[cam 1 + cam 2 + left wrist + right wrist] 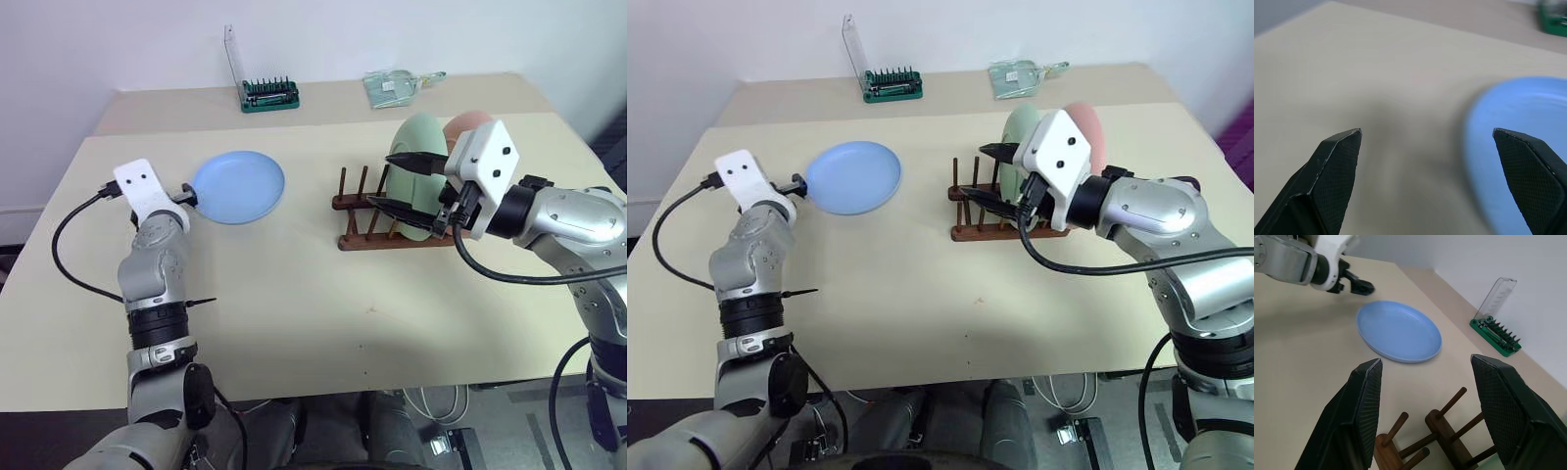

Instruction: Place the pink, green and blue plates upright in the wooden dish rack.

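**Mia:** Where was the blue plate (239,186)?

**Ben:** It lay flat on the tan table (294,313), over on the robot's left side. It was well apart from the wooden dish rack (387,223).

**Mia:** And the other plates?

**Ben:** The green plate (419,147) stood up in the rack, and the pink plate (468,124) stood just behind it. Some pegs on the rack's left end had nothing between them.

**Mia:** What did the left gripper (186,195) do?

**Ben:** It was right at the left edge of the blue plate. Its fingers (1334,161) were spread wide and held nothing.

**Mia:** And the right gripper (407,183)?

**Ben:** It hung above the rack, in front of the green plate. Its fingers (1364,396) were spread too, with nothing between them.

**Mia:** Anything else on the table?

**Ben:** A green bit holder (269,95) and a clear bag (392,86) sat at the far edge by the wall.
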Action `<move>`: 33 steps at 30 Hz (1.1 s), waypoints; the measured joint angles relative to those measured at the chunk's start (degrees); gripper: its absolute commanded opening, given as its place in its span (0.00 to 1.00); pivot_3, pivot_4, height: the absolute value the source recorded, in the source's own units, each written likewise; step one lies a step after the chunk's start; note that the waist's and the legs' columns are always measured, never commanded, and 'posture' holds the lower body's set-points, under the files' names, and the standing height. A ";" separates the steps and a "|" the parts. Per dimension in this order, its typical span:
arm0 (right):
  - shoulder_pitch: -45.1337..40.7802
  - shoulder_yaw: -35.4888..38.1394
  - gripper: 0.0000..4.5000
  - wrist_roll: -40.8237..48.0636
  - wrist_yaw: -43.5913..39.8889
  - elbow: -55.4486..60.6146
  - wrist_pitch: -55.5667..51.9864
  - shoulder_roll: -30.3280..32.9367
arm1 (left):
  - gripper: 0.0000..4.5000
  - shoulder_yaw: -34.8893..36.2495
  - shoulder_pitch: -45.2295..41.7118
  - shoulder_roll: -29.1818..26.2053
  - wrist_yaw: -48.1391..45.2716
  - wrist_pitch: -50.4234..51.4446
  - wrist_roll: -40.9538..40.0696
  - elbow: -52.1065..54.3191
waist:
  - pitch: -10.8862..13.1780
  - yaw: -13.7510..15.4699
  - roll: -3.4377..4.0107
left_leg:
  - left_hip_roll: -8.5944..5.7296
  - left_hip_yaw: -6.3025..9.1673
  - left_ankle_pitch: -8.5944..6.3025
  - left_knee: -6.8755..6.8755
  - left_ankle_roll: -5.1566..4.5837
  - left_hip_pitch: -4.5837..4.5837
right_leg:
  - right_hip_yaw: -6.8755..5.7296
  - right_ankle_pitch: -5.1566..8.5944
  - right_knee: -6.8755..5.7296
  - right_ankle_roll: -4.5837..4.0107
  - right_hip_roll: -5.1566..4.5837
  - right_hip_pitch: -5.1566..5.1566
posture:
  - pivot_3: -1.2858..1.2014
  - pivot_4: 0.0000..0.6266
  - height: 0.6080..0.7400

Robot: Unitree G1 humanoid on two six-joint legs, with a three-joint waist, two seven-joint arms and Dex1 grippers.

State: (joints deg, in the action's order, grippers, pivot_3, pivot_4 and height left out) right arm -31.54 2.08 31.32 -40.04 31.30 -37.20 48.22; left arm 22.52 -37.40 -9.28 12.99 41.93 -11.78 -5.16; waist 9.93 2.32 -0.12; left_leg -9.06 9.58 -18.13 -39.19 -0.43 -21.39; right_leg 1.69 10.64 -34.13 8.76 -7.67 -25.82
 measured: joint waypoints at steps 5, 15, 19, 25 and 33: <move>0.04 -0.23 0.65 -0.06 -1.08 0.54 0.00 -0.36 | 0.86 -1.07 -2.12 0.65 -1.78 5.81 -1.76 -4.88 | 0.00 -0.18 0.00 | 0.00 0.00 0.00 0.01 0.00 0.00 | 0.00 0.00 0.00 0.00 0.01 -0.02 | 0.52 0.24 0.99; 0.74 -1.36 0.65 -1.83 -1.87 2.30 0.50 -0.74 | 0.01 3.87 -6.10 1.39 1.65 5.57 -4.07 -8.36 | -0.02 0.04 -0.08 | 0.01 0.00 0.00 0.00 0.01 0.01 | -0.02 0.00 0.00 0.00 0.00 0.01 | 0.52 0.24 0.99; -0.60 -2.93 0.77 -4.04 -1.75 1.20 1.22 -1.68 | 0.00 0.55 -5.91 1.27 -3.90 -0.81 -4.14 -6.46 | -0.01 -0.07 -0.10 | 0.01 0.00 0.01 0.00 0.01 0.00 | -0.02 0.00 0.00 0.00 0.00 -0.01 | 0.52 0.24 0.99; -9.56 -16.61 0.99 -20.72 -0.91 -5.50 11.23 -5.09 | 0.00 -4.39 -7.67 3.29 -9.53 -11.04 -5.15 2.93 | -0.01 -0.43 -0.12 | 0.03 -0.07 0.01 0.02 0.03 -0.01 | -0.02 -0.01 -0.02 -0.01 0.01 -0.08 | 0.52 0.24 0.99; -17.11 -29.67 0.99 -45.98 3.59 -24.26 31.43 -9.84 | 0.00 -8.87 -10.19 4.11 -10.40 -9.95 -5.86 10.50 | -0.01 -0.44 -0.12 | 0.01 -0.07 0.04 0.01 0.05 -0.01 | -0.02 -0.02 -0.02 -0.02 0.02 -0.10 | 0.52 0.24 0.99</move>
State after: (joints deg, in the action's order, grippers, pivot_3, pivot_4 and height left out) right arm -48.65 -27.59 -14.66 -36.45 7.04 -5.77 38.38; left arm 13.65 -47.59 -5.17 2.59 31.98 -17.64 5.34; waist 9.93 1.89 -0.24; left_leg -9.05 9.50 -18.09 -39.17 -0.38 -21.40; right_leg 1.67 10.62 -34.15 8.74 -7.65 -25.92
